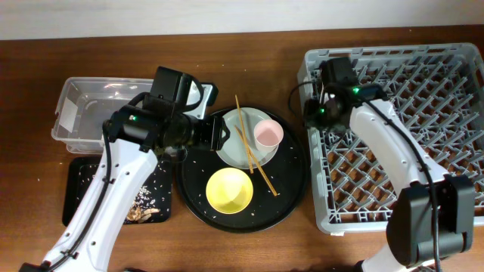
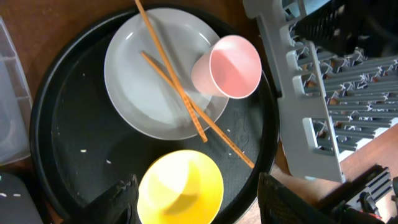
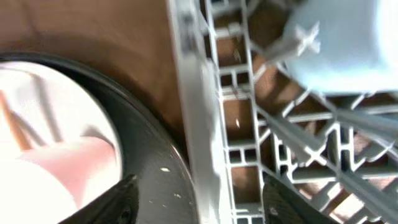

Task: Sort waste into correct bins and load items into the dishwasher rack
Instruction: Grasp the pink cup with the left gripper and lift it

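My left gripper (image 1: pixel 220 137) (image 2: pixel 208 202) is open and empty, high above the left edge of the pale plate. The pale plate (image 1: pixel 234 147) (image 2: pixel 143 87) carries two wooden chopsticks (image 1: pixel 253 155) (image 2: pixel 174 81), and the pink cup (image 1: pixel 268 134) (image 2: pixel 230 65) rests at its edge. My right gripper (image 1: pixel 314 115) (image 3: pixel 205 202) is open and empty over the left wall of the grey rack (image 1: pixel 401 128) (image 3: pixel 199 124). A light blue cup (image 3: pixel 339 43) sits in the rack. Food scraps (image 1: pixel 144 208) lie in the small black tray (image 1: pixel 79 189). The clear tub (image 1: pixel 91 109) stands behind it. The tissue and the foil wrapper are not in view.
The plate, cups and bowl sit on a large round black tray (image 1: pixel 291 189) (image 2: pixel 68 143) with small crumbs on it, between the bins and the rack. The rack's left wall stands close to the round tray's right rim. Bare wooden table shows at the front.
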You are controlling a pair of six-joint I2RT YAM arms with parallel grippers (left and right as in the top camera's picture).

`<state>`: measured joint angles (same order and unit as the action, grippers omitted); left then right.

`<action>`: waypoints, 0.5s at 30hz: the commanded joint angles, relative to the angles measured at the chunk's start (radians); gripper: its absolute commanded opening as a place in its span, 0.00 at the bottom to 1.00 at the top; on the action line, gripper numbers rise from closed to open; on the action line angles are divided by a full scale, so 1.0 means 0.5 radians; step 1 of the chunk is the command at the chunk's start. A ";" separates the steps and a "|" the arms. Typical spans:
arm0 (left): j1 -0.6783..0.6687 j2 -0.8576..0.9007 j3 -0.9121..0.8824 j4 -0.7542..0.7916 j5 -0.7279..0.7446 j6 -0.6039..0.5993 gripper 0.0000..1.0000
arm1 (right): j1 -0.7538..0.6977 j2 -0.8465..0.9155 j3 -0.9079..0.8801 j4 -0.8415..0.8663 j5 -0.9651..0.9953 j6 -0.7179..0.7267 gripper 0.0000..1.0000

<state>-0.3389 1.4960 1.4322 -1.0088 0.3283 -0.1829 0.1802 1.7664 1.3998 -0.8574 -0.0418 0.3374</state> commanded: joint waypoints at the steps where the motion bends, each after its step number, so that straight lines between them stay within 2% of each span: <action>1: 0.002 0.008 -0.015 0.033 -0.023 -0.005 0.61 | 0.004 -0.078 0.181 -0.063 -0.018 -0.037 0.70; 3: 0.002 0.008 -0.015 0.073 -0.022 -0.053 0.61 | 0.004 -0.092 0.263 -0.133 0.005 -0.099 0.73; 5: -0.005 0.008 -0.015 0.118 -0.021 -0.127 0.61 | -0.005 -0.102 0.341 -0.195 0.018 -0.143 0.80; 6: -0.016 0.008 -0.015 0.140 -0.021 -0.160 0.60 | -0.018 -0.107 0.381 -0.229 0.018 -0.143 0.87; 11: -0.177 0.091 -0.015 0.301 -0.060 -0.258 0.59 | -0.162 -0.111 0.616 -0.469 -0.029 -0.143 0.99; 15: -0.286 0.285 -0.015 0.475 -0.230 -0.399 0.59 | -0.278 -0.113 0.689 -0.660 -0.051 -0.143 0.98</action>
<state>-0.4503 1.5551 1.4322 -0.8165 0.2806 -0.3107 0.0780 1.7397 1.7149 -1.1522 -0.0532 0.2726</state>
